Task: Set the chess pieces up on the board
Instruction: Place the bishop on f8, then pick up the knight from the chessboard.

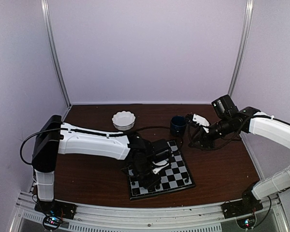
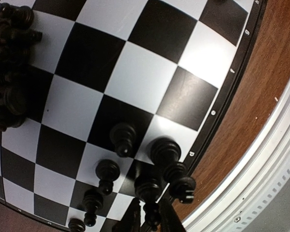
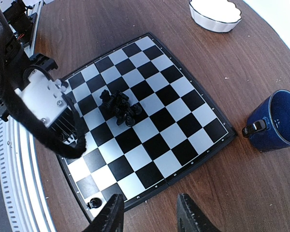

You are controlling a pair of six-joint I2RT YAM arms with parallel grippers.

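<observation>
The board (image 1: 176, 169) lies on the brown table near its front edge. A heap of black chess pieces (image 3: 120, 107) sits near the board's middle, and one piece (image 3: 93, 202) stands alone in a corner square. In the left wrist view several pieces (image 2: 123, 137) stand upright in the squares along the board's edge. My left gripper (image 2: 152, 217) straddles the top of one standing piece (image 2: 150, 188); its jaws are slightly parted, with a thin light gap beside the piece. My right gripper (image 3: 150, 217) hovers open and empty over the table beside the board.
A white scalloped bowl (image 1: 123, 120) stands at the back, and a dark blue mug (image 1: 178, 124) stands just beyond the board's far right corner, close to the right arm. A metal rail (image 2: 261, 193) runs along the table's near edge, next to the board.
</observation>
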